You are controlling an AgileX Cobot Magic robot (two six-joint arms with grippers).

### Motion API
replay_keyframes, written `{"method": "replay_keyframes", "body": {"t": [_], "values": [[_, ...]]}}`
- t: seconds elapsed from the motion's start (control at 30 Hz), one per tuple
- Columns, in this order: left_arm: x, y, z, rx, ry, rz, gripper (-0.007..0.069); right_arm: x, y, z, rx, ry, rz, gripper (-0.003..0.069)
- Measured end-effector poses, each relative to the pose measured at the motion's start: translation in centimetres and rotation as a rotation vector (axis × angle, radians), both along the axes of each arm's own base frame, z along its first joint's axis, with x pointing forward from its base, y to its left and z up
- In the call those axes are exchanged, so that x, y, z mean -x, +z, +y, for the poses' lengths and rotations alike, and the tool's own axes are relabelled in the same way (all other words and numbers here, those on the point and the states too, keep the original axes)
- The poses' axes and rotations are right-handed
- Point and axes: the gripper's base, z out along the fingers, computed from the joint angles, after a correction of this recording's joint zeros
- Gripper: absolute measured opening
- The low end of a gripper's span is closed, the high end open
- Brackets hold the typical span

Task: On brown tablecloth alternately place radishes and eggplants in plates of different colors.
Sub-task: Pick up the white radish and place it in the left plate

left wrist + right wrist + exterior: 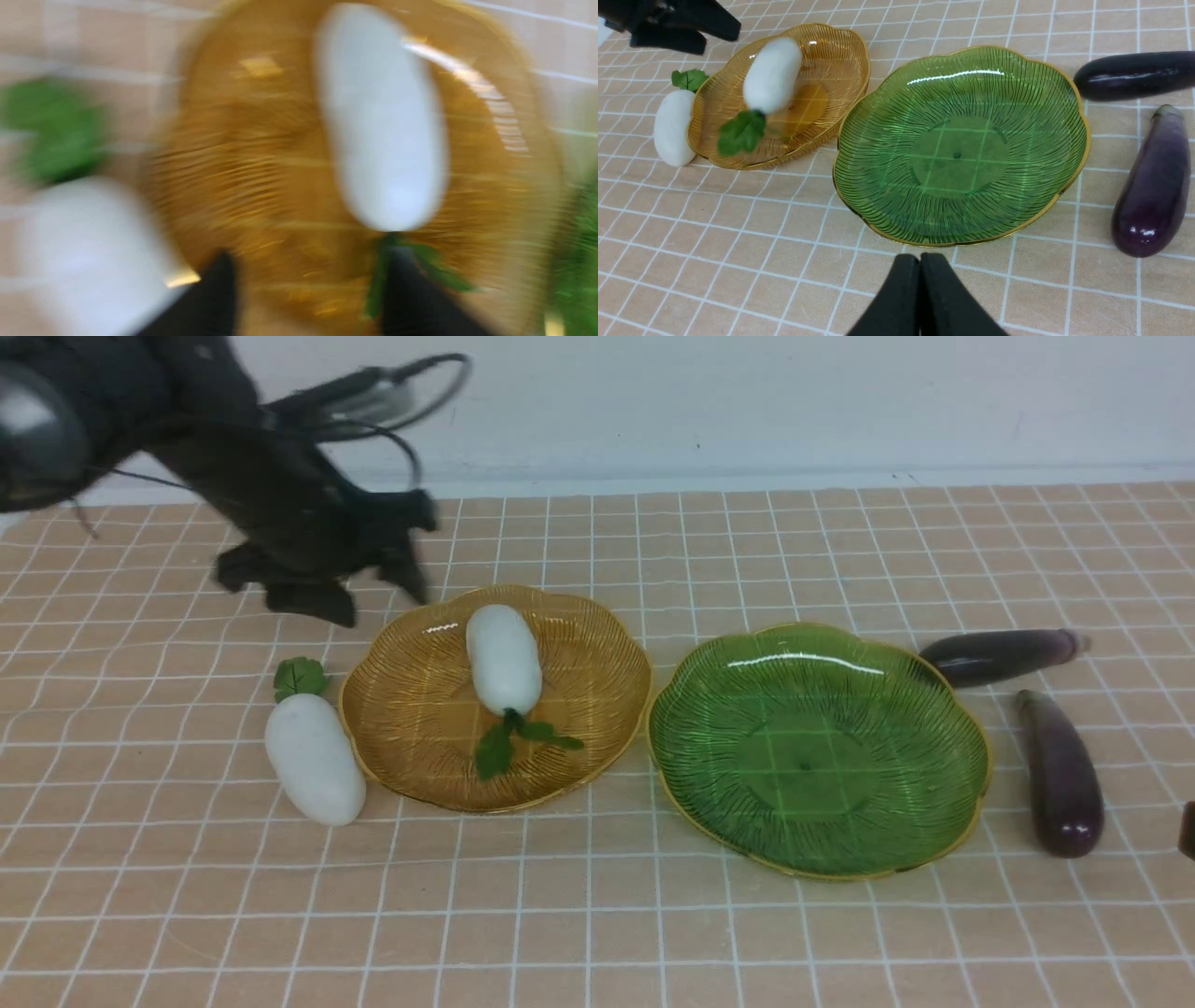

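Note:
On the brown tablecloth (597, 915), one white radish (504, 658) lies in the amber plate (411, 709), leaves toward me. The second radish (315, 770) lies on the cloth against that plate's left rim. The green plate (817, 747) is empty. Two purple eggplants (1004, 653) (1060, 775) lie on the cloth to its right. My left gripper (373, 597) is open and empty, above the cloth just behind-left of the amber plate. The blurred left wrist view shows its gripper (313, 298) spread before the plated radish (380, 116). My right gripper (920, 294) is shut and empty, held high, off to the right of the eggplants.
A white wall runs along the back edge of the cloth. The left arm and its cables fill the upper left of the front view. Only a dark sliver of the right gripper (1187, 831) shows at that view's right edge, beside the nearer eggplant (1153, 186).

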Motion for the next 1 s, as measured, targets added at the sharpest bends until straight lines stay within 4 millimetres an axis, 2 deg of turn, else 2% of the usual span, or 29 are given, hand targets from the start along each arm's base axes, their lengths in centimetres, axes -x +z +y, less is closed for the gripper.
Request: {"method": "replay_keyframes", "body": {"t": [0.03, 0.1, 0.13, 0.23, 0.33, 0.5, 0.6, 0.63, 0.67, 0.73, 0.77, 0.83, 0.9, 1.0], "values": [[0.1, 0.0, 0.3, -0.004, 0.006, 0.010, 0.0221, 0.0, 0.0, 0.0, 0.000, 0.000, 0.000, -0.0015], [0.2, -0.2, 2.2, -0.014, 0.041, 0.045, 0.0108, 0.0, 0.0, 0.0, 0.000, 0.000, 0.000, -0.0015], [0.3, -0.5, 4.3, -0.018, 0.082, 0.083, 0.0038, 0.0, 0.0, 0.0, 0.000, 0.000, 0.000, -0.0015], [0.5, -1.2, 5.7, -0.017, 0.107, 0.131, 0.0009, 0.0, 0.0, 0.0, 0.000, 0.000, 0.000, -0.0015], [0.5, -2.1, 5.9, -0.025, 0.086, 0.171, 0.0011, 0.0, 0.0, 0.0, -0.001, 0.000, 0.000, -0.0015], [-0.3, -4.2, 5.0, -0.040, 0.019, 0.196, 0.0120, 0.0, 0.0, 0.0, 0.000, 0.000, 0.000, -0.0015], [-1.0, -5.5, 4.5, -0.045, 0.008, 0.194, 0.0272, 0.0, 0.0, 0.0, 0.000, 0.000, 0.000, -0.0015], [-1.0, -5.6, 4.5, -0.045, 0.009, 0.193, 0.0283, 0.0, 0.0, 0.0, 0.000, 0.000, 0.000, -0.0015], [-1.3, -6.1, 4.5, -0.048, 0.013, 0.182, 0.0367, 0.0, 0.0, 0.0, 0.000, 0.000, 0.000, -0.0015], [-1.8, -7.0, 4.6, -0.050, 0.023, 0.175, 0.0482, 0.0, 0.0, 0.0, 0.000, 0.000, 0.000, -0.0015], [-1.8, -7.0, 4.6, -0.050, 0.023, 0.175, 0.0489, 0.0, 0.0, 0.0, 0.000, 0.000, 0.000, -0.0015], [-2.0, -8.1, 4.6, -0.051, 0.024, 0.197, 0.0568, 0.0, 0.0, 0.0, 0.000, 0.000, 0.000, -0.0015], [-2.1, -8.8, 4.7, -0.055, 0.022, 0.213, 0.0596, 0.0, 0.0, 0.0, 0.000, 0.000, 0.001, -0.0015], [-2.2, -9.4, 4.8, -0.071, 0.025, 0.228, 0.0597, 0.0, 0.0, 0.0, 0.000, 0.000, 0.001, -0.0015]]}}
